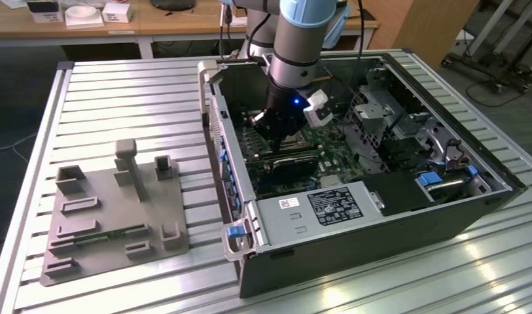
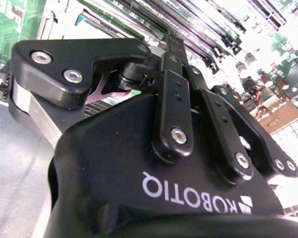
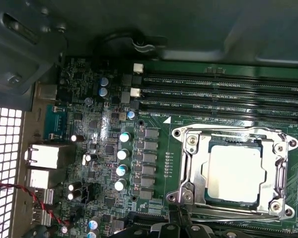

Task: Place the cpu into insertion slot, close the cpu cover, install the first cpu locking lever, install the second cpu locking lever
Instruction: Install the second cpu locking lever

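the gripper (image 2: 166, 42) is hanging low inside the open computer case (image 1: 475, 209). in the second wrist view its black fingers (image 2: 175, 99) are lying drawn together into a narrow point, and whether anything is pinched at the tip i cannot tell. in the first wrist view the fingertips are showing just beside the near edge of the insertion slot (image 3: 191, 196), by a thin locking lever (image 3: 228, 214) that is lying along that edge. the cpu (image 3: 237, 173) is sitting flat in the slot, its pale metal top showing through the square cut-out of the cpu cover (image 3: 234, 134), which is lying down over it. the slot is sitting on the green motherboard (image 3: 154, 124), just beside the long memory slots (image 3: 223, 91). in the exterior view the arm (image 1: 301, 39) is reaching down into the case, and a grey fixture plate (image 1: 108, 222) is lying on the slatted table (image 1: 126, 98), well apart toward the exterior view's left.
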Robot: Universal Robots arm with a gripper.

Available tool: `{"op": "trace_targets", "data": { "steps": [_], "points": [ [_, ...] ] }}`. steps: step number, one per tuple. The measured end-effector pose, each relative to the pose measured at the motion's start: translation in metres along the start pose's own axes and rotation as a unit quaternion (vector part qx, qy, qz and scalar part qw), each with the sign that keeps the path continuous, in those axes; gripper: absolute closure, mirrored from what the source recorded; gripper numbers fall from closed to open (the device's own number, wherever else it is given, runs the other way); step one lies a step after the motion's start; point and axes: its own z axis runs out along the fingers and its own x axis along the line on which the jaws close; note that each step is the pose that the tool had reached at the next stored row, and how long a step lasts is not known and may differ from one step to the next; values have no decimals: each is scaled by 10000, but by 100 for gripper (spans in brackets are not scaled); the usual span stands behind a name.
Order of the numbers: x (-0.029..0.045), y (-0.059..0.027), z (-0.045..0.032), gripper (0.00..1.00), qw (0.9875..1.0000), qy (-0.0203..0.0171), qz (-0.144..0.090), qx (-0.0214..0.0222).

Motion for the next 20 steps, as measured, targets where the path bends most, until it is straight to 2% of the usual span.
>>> {"op": "trace_targets", "data": {
  "steps": [11,20],
  "points": [
    [-1,6,0,90,10000,-5,-7,-65],
    [-1,13,7,90,10000,-6,-12,-86]
  ]
}}
